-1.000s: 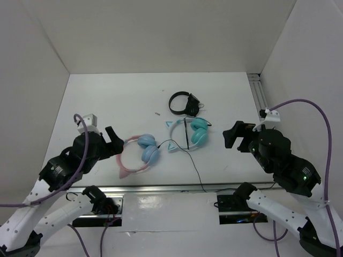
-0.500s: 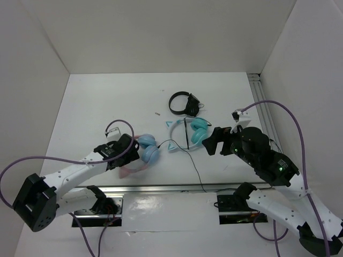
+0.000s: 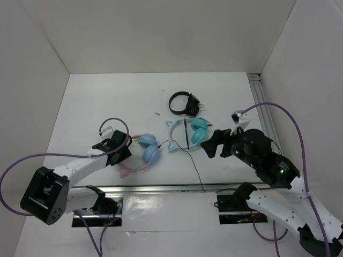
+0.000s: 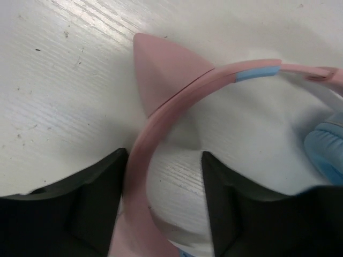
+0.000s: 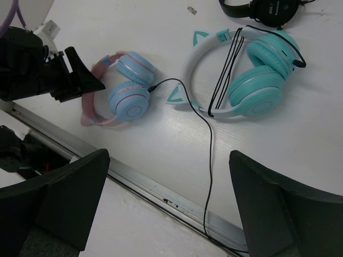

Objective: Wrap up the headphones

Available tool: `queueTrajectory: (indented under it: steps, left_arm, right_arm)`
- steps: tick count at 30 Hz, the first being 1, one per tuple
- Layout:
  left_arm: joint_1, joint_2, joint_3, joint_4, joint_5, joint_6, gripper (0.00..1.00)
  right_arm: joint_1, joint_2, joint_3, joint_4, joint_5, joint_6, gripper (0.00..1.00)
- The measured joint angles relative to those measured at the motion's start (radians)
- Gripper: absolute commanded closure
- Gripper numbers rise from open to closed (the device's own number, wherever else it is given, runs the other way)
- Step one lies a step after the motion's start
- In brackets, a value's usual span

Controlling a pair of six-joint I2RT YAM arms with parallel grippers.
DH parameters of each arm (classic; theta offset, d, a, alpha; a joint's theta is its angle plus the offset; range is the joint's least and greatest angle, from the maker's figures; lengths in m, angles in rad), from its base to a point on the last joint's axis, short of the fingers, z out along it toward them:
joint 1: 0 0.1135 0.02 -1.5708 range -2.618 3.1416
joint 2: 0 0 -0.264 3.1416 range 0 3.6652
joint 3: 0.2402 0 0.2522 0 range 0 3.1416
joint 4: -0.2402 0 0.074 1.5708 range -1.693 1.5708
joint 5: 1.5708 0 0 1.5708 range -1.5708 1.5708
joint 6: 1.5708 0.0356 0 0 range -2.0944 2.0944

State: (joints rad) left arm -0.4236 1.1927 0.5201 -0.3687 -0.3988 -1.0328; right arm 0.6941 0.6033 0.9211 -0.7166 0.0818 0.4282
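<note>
The headphones [image 3: 149, 150] lie flat at the table's front left: pink headband, light-blue cups, a pink cat ear [image 4: 161, 69]. Their thin dark cable [image 3: 194, 167] runs right from the cups and down over the front edge. My left gripper [image 3: 124, 153] is low on the table, astride the pink headband [image 4: 140, 160]. The band rests against the left finger [image 4: 96, 187], with a gap to the right finger, so the jaws are partly open. My right gripper [image 3: 212, 143] hovers wide open above the front right, empty, looking down on the headphones [image 5: 128, 96] and the cable [image 5: 209, 155].
A teal-cupped, white-banded pair [image 3: 192, 134] lies just right of the pink pair, its own cord wound over the band. A small black pair [image 3: 183, 103] lies farther back. A metal rail [image 3: 177, 187] runs along the front edge. White walls enclose the table.
My left arm reached right and down, putting its jaws astride the pink headband, and the jaws have narrowed. My right arm swung left over the table, then held.
</note>
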Motion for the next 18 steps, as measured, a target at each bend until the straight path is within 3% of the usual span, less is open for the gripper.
queueTrajectory:
  steps: [10,18]
  left_arm:
    - [0.0,0.003,-0.005,0.004,0.029,0.01,0.97]
    - [-0.018,-0.07,-0.019,-0.066,0.06,0.011,1.0]
  right_arm:
    - [0.0,-0.005,0.0,0.002,0.001,0.001,0.0]
    - [0.0,-0.006,0.0,0.04,0.008,0.005,0.0]
